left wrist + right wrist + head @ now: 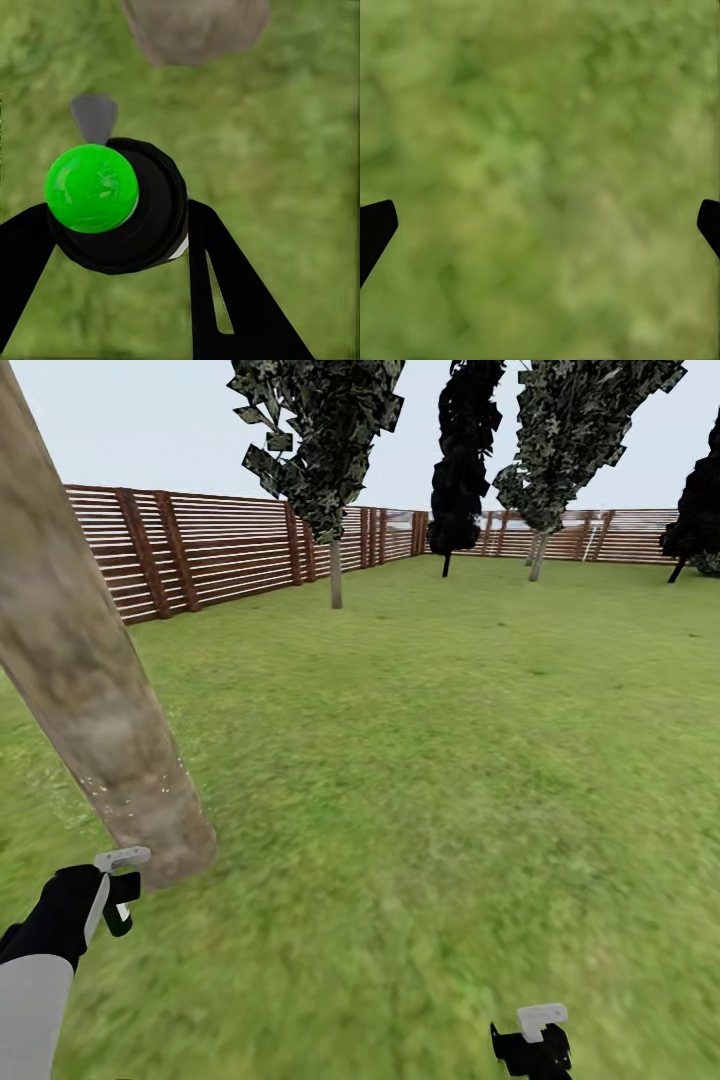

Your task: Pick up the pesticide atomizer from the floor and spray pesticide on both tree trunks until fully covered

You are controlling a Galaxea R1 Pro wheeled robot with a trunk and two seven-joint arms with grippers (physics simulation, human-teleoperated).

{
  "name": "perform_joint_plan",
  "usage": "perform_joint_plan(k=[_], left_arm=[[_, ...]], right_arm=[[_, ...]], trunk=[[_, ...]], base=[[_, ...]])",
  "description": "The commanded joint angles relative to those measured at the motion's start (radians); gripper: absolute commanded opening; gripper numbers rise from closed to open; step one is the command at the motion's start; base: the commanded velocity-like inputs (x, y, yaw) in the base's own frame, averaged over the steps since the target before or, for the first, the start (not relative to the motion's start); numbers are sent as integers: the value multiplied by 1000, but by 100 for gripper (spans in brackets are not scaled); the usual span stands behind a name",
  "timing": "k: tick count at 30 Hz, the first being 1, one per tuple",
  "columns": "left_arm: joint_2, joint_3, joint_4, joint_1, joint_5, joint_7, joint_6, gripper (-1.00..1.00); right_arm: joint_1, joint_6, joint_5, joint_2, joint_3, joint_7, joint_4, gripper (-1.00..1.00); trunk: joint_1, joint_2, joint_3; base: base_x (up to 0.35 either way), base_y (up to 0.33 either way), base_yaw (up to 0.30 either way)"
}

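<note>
Leaning across the left of the head view, a thick, pale mottled tree trunk (pixel 95 690) was planted in the lawn (pixel 430 760), and the left gripper (pixel 118 890) was held just beside its base. From the left wrist camera, the black sprayer (pixel 142 217) was seen clamped between the two black fingers (pixel 225 300), so that gripper was closed around it. A bright green round cap (pixel 91 188) was seen on the sprayer, a thin pale band at its edge and a small grey nozzle-like tip (pixel 94 116) poking out past it. The foot of the trunk (pixel 193 28) was caught in that same view beyond the sprayer, near but not touching it as far as could be told.

The right gripper (pixel 533 1042) was parked low at the bottom of the head view, over bare grass and well apart from the trunk. Through the right wrist camera only the dark tips of its fingers (pixel 375 229) were seen at the far sides with blurry grass (pixel 540 180) between them, so it was spread wide and nothing was held in it.

Further back, a brown slatted fence (pixel 210 555) was run along the lawn, a leafy tree with a thin pale stem (pixel 335 570) was stood near it, a narrow black tree (pixel 462 460) was set beyond, and another leafy one (pixel 570 450) was placed to the right of that
</note>
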Motion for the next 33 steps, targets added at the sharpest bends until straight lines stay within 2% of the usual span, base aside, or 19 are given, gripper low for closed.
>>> perform_joint_plan(k=[1, 13, 22, 33], left_arm=[[0, 0, 0, 0, -1, 0, 0, -100], [1, 0, 0, 0, -2, 0, 0, -100], [0, 0, 0, 0, -2, 0, 0, -100], [1, 2, 1, 0, -3, 0, 0, -100]], right_arm=[[0, 0, 0, 0, 0, 0, 0, 100], [0, 0, 1, 2, 0, 0, 0, 100], [0, 0, 1, 2, 1, 0, 0, 100], [0, 0, 2, 2, 1, 0, 0, 100]], trunk=[[0, 0, 0], [0, 0, 0], [0, 0, 0], [0, 0, 0]], base=[[168, -275, 269], [167, -275, 275], [154, -275, 75], [188, -260, 247]])
